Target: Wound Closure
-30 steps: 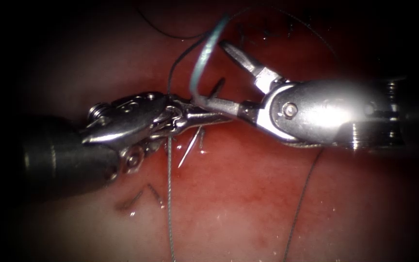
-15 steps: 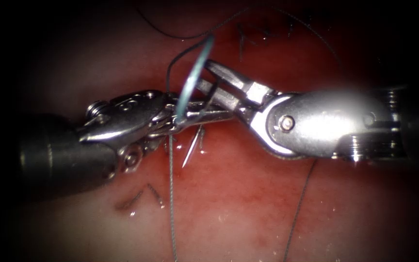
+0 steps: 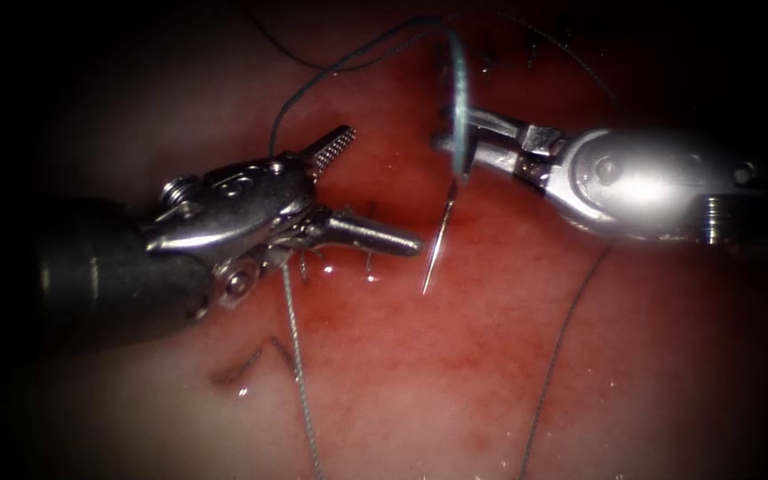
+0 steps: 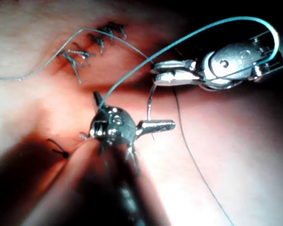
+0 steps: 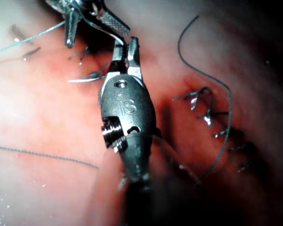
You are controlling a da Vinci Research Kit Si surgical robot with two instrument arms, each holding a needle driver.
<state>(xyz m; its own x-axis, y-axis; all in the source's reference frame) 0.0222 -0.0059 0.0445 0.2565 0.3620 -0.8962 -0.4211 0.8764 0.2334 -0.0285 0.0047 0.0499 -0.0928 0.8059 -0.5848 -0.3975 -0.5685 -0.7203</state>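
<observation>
One curved needle (image 3: 455, 133) hangs above the tissue (image 3: 455, 356), long axis near vertical, tip downward, clamped mid-curve by the right tool (image 3: 460, 147). The left tool (image 3: 362, 191) gapes, empty.

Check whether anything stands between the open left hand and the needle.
Nothing visible does. The left hand, open and empty, faces the needle across bare tissue. The right hand holds the needle near mid-curve, its tip seemingly not in the tissue.

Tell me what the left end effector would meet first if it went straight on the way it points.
Probably the needle, hanging free of the tissue from the right end effector; depth is unclear, so the open left end effector might pass beside it.
</observation>
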